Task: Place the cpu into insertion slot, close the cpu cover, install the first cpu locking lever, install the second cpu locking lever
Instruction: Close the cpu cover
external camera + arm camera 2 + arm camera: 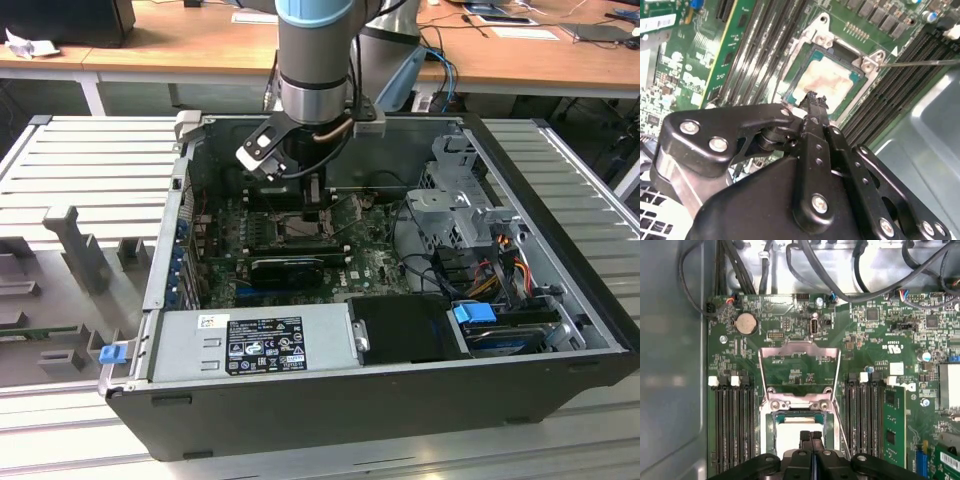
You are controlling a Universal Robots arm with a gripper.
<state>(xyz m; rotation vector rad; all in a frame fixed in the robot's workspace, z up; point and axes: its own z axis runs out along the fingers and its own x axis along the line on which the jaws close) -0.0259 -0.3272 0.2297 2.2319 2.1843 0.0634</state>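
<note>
from the exterior view's left you meet first the grey ribbed bench [80, 150]. on it lies the open computer case [300, 400]. about in the middle of the case the tool [313, 214] hangs low over the green board, near the long black expansion card [290, 268]. in both wrist views the two fingers of the tool [812, 97] [811, 436] are pressed together and nothing is between them. the tip is on the cpu [832, 80] [787, 432] or just above it; i cannot tell which. the cpu lies flat inside the insertion slot [815, 35] [770, 405], with its pale metal face up. the cpu cover [800, 351] is open and folded back from the slot, so you see the board through its window. a thin locking lever [920, 63] stands free beside the slot. further to the exterior view's right stands the metal drive cage [460, 200].

i judge the cpu to be light and stiff, with a smooth face and a delicate underside, so take it only by the edges and press softly. the cover looks like thin stiff sheet metal on a hinge; you should push it at the free edge. the lever is probably springy wire.
</note>
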